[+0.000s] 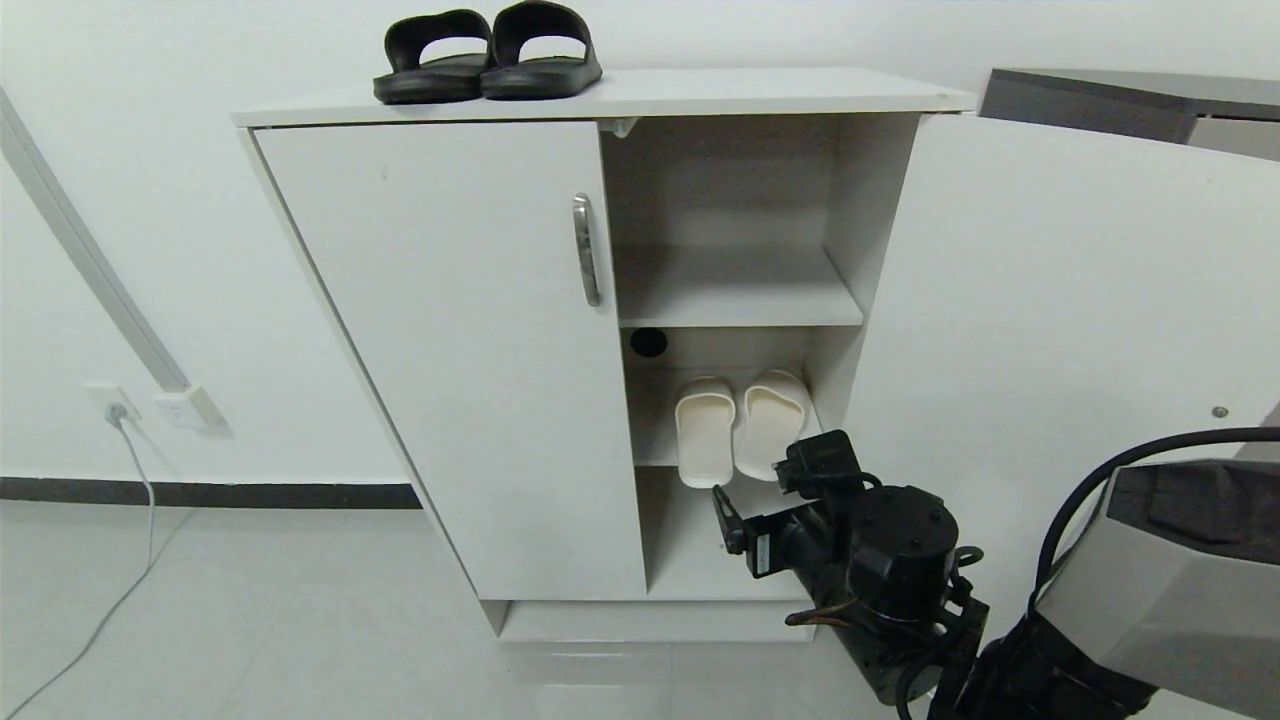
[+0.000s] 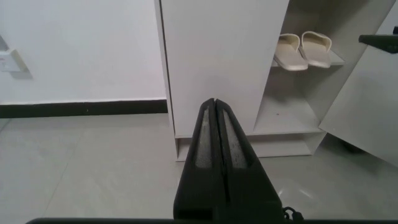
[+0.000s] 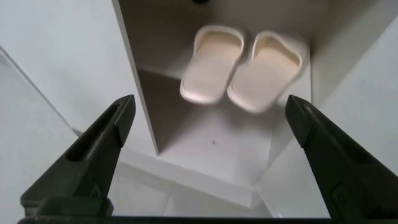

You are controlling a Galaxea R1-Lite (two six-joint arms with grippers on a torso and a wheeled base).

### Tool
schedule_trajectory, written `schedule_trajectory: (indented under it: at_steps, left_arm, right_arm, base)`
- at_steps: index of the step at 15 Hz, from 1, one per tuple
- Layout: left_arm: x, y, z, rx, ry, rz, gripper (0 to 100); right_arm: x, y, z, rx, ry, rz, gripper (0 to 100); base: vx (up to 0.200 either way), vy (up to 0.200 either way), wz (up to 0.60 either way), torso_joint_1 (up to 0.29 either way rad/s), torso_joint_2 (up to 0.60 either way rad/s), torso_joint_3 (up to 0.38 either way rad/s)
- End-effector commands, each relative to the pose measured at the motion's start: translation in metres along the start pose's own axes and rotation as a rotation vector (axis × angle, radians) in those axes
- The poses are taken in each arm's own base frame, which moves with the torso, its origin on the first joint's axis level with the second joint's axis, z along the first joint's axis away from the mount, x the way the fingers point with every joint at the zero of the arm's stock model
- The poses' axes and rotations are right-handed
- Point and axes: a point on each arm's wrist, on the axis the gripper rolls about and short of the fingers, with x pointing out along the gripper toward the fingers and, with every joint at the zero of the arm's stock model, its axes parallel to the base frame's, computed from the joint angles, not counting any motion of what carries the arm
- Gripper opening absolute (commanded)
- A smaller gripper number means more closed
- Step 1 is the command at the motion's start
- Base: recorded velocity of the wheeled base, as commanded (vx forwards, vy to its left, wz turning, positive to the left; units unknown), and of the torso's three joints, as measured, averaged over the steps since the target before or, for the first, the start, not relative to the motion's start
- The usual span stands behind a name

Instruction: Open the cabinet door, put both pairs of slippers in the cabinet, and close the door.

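A white cabinet (image 1: 760,92) stands against the wall, its left door (image 1: 450,350) shut and its right door (image 1: 1050,300) swung wide open. A black pair of slippers (image 1: 488,55) rests on the cabinet top at the left. A cream pair of slippers (image 1: 740,425) (image 2: 305,50) (image 3: 242,62) lies on the middle shelf inside. My right gripper (image 1: 762,490) (image 3: 210,104) hangs open just in front of and below that shelf, holding nothing. My left gripper (image 2: 214,104) is shut and empty, low above the floor, facing the shut left door.
The shut door has a metal handle (image 1: 586,250). The upper shelf (image 1: 735,290) and bottom compartment (image 1: 700,570) are bare. A wall socket with a cable (image 1: 112,408) is at the left. Grey furniture (image 1: 1130,100) stands behind the open door. Open tiled floor (image 1: 250,620) lies in front.
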Motion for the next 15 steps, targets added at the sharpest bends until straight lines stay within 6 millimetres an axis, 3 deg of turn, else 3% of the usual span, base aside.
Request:
schedule_trajectory:
  at_steps: [1,13,15]
  left_arm:
    - [0.0,0.0,0.0001,0.0,0.001,0.0,0]
    - [0.0,0.0,0.0001,-0.002,0.001,0.0,0]
    - [0.0,0.0,0.0001,-0.002,0.001,0.0,0]
  right_arm:
    - [0.0005,0.0002,-0.0017,-0.002,0.005,0.0,100]
    - [-0.0009,-0.0005,-0.005,-0.007,0.0,0.0,100]
    - [-0.0006,-0.0009,-0.0052,-0.006,-0.002,0.0,100]
  base:
    - [0.0,0.2,0.0,0.002,0.0,0.002]
    - [0.0,0.2,0.0,0.003,0.0,0.004]
    - [0.0,0.0,0.0,0.0,0.0,0.0]
